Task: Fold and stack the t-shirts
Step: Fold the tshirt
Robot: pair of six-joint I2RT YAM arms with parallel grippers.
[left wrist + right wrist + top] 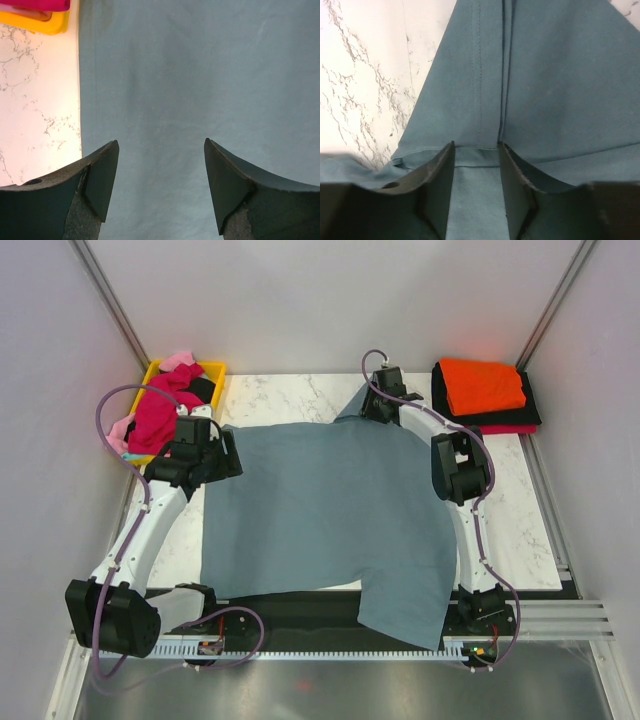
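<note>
R claw [476, 145] closing on grey shirt's [330, 510] far corner, prob. to pull it flat; L claw [161, 141] hovers open, empty.

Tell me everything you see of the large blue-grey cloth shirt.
The large slate blue-grey t-shirt, cotton by its look, lies spread and mostly flat on the white marble table. Its near right corner hangs over the front edge. The right gripper is closing on a stitched fold at its far edge. The open left gripper hovers over its left side.
</note>
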